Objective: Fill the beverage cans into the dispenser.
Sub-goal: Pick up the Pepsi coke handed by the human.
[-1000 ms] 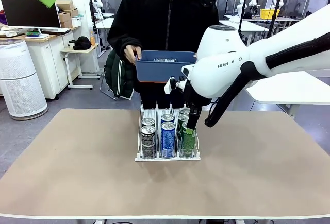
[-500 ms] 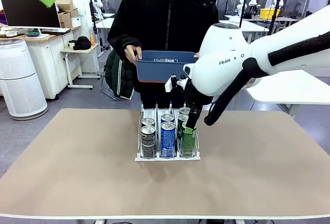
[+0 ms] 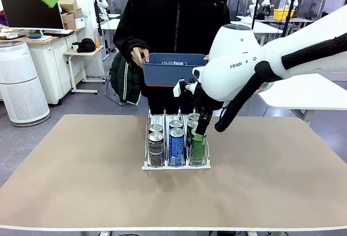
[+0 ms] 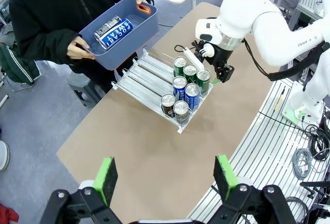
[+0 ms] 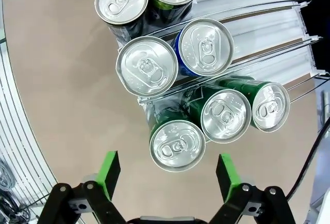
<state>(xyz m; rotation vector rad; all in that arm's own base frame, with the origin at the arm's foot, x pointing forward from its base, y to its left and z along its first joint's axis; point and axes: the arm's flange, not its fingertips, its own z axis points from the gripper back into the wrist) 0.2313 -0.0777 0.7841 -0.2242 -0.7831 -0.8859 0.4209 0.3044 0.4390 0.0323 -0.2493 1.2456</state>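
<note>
Change: over the last second my right arm's elbow has edged slightly up and to the right. The cans (image 3: pixel 176 146) and the bin (image 3: pixel 173 69) sit as they did.
Right gripper (image 3: pixel 198 136): jaws wide, holding nothing. It sits low at the front green can (image 5: pixel 178 144), which shows just beyond and between the spread pads (image 5: pixel 109 167).
Left gripper (image 4: pixel 165 175): jaws wide, empty, high above the table (image 3: pixel 81 182).
Cans: seven, slim, with silver tops, standing upright at the near end of the dispenser (image 3: pixel 176 166). There are two black-and-silver in the left lane, two blue in the middle, and three green in the right.
Dispenser: low white rack, mid-table, far ends of the lanes bare.
Bin: blue, held by the person (image 3: pixel 173 19) behind the dispenser, with two cans lying inside.
</note>
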